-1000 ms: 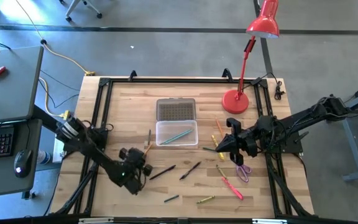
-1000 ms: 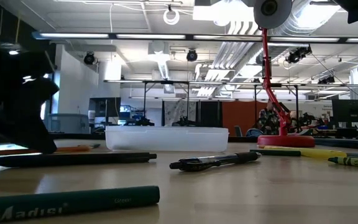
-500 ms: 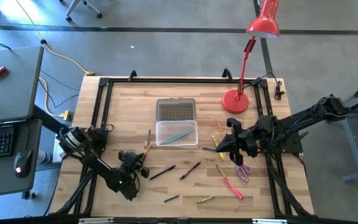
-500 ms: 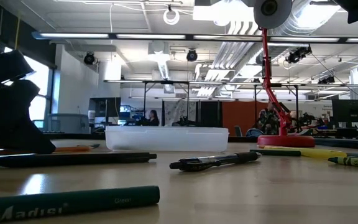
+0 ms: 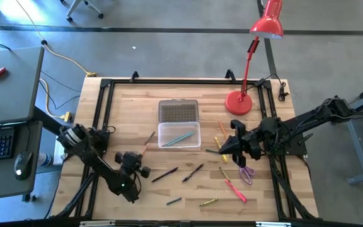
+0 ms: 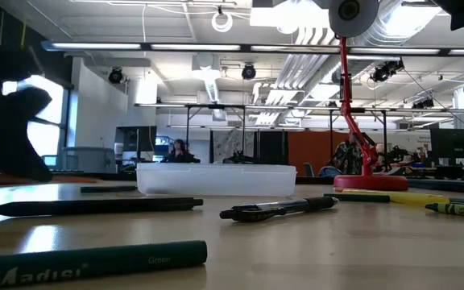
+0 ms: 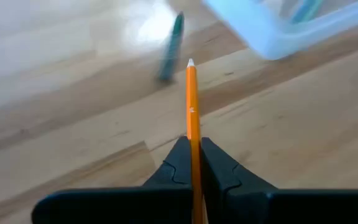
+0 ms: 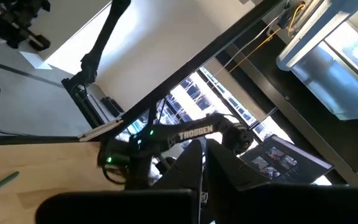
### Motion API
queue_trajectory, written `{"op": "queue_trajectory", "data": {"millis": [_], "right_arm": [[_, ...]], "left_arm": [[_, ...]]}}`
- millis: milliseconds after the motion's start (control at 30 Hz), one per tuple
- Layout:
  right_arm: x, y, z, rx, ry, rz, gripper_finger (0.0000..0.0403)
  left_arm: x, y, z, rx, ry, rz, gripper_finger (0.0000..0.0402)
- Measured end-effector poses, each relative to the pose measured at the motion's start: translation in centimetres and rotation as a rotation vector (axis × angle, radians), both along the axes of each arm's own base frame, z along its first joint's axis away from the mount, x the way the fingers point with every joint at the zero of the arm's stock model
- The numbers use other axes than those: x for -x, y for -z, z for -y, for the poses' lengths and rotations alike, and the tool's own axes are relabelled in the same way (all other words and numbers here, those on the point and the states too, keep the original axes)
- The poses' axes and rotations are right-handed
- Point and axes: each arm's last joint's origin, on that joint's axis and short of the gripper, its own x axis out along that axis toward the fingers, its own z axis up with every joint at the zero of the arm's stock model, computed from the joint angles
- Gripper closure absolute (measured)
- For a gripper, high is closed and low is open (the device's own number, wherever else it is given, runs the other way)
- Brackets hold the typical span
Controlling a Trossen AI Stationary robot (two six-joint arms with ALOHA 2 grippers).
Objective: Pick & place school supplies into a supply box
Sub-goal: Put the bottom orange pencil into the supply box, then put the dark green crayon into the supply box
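My left gripper [image 5: 137,156] [image 7: 193,148] is over the table's left half, shut on an orange pencil [image 7: 191,99] that points at the clear supply box [image 5: 179,135]. The box holds a teal pen [image 5: 182,137]; its ribbed lid [image 5: 178,111] lies just behind it. A dark green pencil [image 7: 172,42] lies flat on the table beyond the orange one. My right gripper [image 5: 223,149] [image 8: 202,163] is shut on nothing and hovers right of the box, over yellow, green and orange supplies [image 5: 221,142]. Purple scissors [image 5: 246,173] lie near it. My left gripper pinches the orange pencil between its two fingers [image 7: 174,163]. The fingers lie along the shaft [image 7: 194,140], and the sharpened tip [image 7: 191,63] sticks out ahead. The pencil is lifted clear of the table, slanting toward the box.
Two black pens [image 5: 164,174] [image 5: 193,172], a green marker [image 5: 173,201], a yellow crayon [image 5: 208,202] and a red pen [image 5: 235,189] lie on the near half. The red desk lamp's base [image 5: 238,103] stands far right. A dark frame [image 5: 99,126] edges the table.
My left gripper has risen and drawn a little toward the table's left edge, taking the orange pencil up off the wood; the pencil now points at the box. The dark green pencil has turned where it lay. The right arm has kept still.
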Motion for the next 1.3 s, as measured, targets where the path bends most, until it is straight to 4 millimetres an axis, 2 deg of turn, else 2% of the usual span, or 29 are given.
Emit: {"op": "queue_trajectory", "data": {"millis": [100,233,433,567,767,1000,1133,1300], "right_arm": [[0.0,0.0,0.0,0.000,0.000,0.000,0.0402],[0.0,-0.1,0.0,-0.006,-0.001,0.003,0.0402],[0.0,-0.1,0.0,-0.009,-0.002,0.005,0.0402],[0.0,-0.1,0.0,-0.010,-0.002,0.010,0.0402],[0.0,-0.1,0.0,-0.010,-0.002,0.008,0.0402],[0.0,-0.1,0.0,-0.008,-0.002,0.002,0.0402],[0.0,-0.1,0.0,-0.008,-0.002,0.002,0.0402],[0.0,-0.1,0.0,-0.008,-0.002,0.003,0.0402]], "left_arm": [[-0.4,-2.6,0.5,-0.008,0.036,-0.011,0.0369],[-1.4,-5.2,0.6,-0.055,0.102,-0.016,0.0376],[-4.5,-6.5,-1.5,-0.101,0.178,-0.154,0.0361],[-7.7,-6.5,-4.2,-0.129,0.259,-0.255,0.0366],[-12.7,-6.7,-9.8,-0.130,0.436,-0.369,0.0362],[-15.5,-7.0,-16.8,0.024,0.556,-0.327,0.0321],[-16.3,-7.3,-18.6,0.035,0.617,-0.272,0.0304],[-16.8,-7.3,-18.9,0.008,0.644,-0.252,0.0295]]}}
